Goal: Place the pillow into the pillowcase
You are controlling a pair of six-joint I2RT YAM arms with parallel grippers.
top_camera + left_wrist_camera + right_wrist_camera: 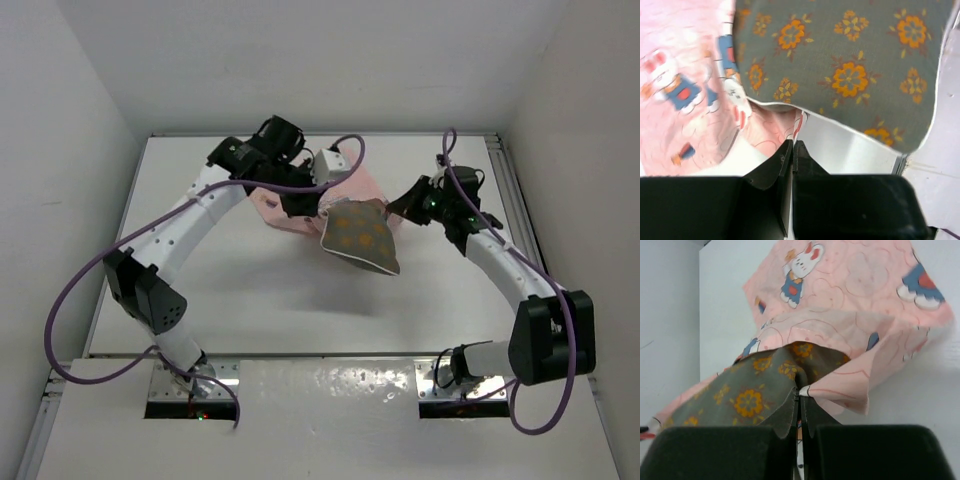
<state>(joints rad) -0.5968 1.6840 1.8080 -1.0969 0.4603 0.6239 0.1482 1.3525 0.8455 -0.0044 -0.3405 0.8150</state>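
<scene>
The left gripper reaches to the far middle of the table. Its jaws are closed, and a thin edge of the pillowcase runs down between the tips. The pink cloth bunches to its left and spreads behind, toward the far side. The pillow hangs tilted between the two grippers, held up off the table. Its far end is tucked into the pillowcase mouth and most of it sticks out bare toward the near side. The right gripper has its jaws pinched shut on the pillowcase hem, where the pillow fabric puckers against them.
</scene>
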